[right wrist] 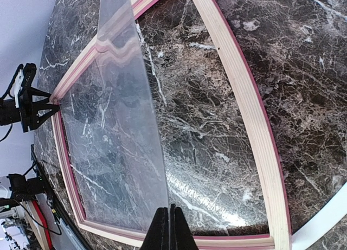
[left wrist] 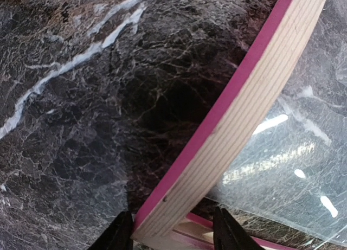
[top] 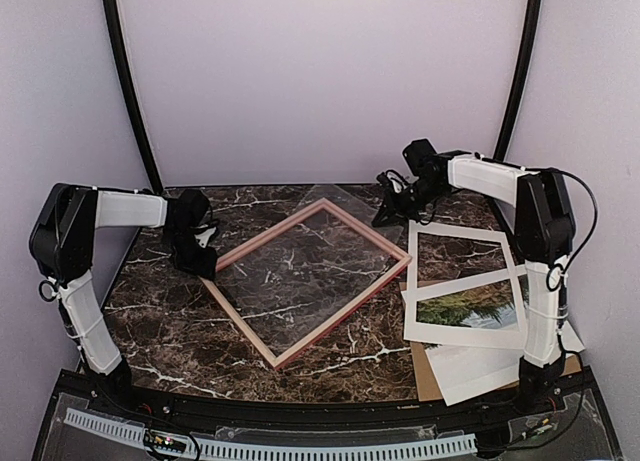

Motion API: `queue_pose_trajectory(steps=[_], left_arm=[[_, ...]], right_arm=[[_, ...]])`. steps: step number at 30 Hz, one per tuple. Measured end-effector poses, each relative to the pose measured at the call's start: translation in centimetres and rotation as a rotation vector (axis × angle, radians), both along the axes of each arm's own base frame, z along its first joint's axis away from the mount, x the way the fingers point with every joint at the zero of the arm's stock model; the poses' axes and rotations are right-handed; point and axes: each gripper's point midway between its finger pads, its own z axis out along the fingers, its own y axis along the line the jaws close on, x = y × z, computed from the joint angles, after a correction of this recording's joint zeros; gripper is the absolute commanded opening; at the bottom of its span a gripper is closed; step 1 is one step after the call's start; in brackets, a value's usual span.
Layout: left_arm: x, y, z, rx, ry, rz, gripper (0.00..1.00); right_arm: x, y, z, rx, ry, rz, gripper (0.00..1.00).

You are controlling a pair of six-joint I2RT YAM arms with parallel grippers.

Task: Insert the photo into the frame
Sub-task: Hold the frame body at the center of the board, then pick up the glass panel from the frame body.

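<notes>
The frame lies flat on the marble table, pale wood up, pink along its edges. My left gripper is at its left corner. In the left wrist view the gripper is open, with the frame's corner between its fingers. My right gripper is shut on the edge of a clear pane. The pane slants down from the right gripper into the frame. The photo lies at the right, partly under a white mat board.
A white sheet and a brown backing board lie under the photo near the right arm's base. The left gripper shows at the far corner in the right wrist view. Black rails stand at the back.
</notes>
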Motion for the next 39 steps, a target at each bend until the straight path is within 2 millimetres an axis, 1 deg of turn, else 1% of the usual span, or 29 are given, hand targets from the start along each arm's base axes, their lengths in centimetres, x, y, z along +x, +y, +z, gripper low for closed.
queue_pose_trajectory(steps=[7,13,15,19,22,30,32,34,37,39], left_arm=[[0.7,0.1,0.0,-0.015,-0.034,0.029,0.46],[1.3,0.2,0.1,-0.006,-0.060,0.032,0.45],[1.4,0.6,0.1,0.017,-0.065,0.036,0.44],[1.2,2.1,0.0,0.079,-0.058,0.055,0.44],[1.1,2.7,0.0,0.105,-0.058,0.061,0.44],[1.1,3.1,0.0,0.128,-0.059,0.065,0.44],[1.1,3.0,0.0,0.127,-0.057,0.064,0.44],[1.1,3.0,0.0,0.124,-0.055,0.065,0.43],[1.0,3.0,0.0,0.114,-0.053,0.069,0.41],[0.8,2.9,0.0,0.103,-0.048,0.072,0.40]], right_arm=[[0.2,-0.7,0.6,0.008,-0.007,-0.020,0.00],[0.5,-1.4,0.5,0.012,-0.005,-0.035,0.00],[0.9,-2.0,0.5,0.012,-0.012,-0.049,0.00],[2.6,-4.1,0.6,0.009,-0.040,-0.100,0.00],[3.5,-5.4,0.7,0.009,-0.053,-0.129,0.00],[3.9,-6.4,0.9,0.017,-0.059,-0.140,0.00],[4.1,-7.2,1.6,0.021,-0.066,-0.156,0.00],[4.2,-8.0,2.9,0.026,-0.087,-0.169,0.00],[3.9,-8.9,5.7,0.037,-0.124,-0.181,0.00],[3.7,-9.2,8.2,0.046,-0.165,-0.183,0.00]])
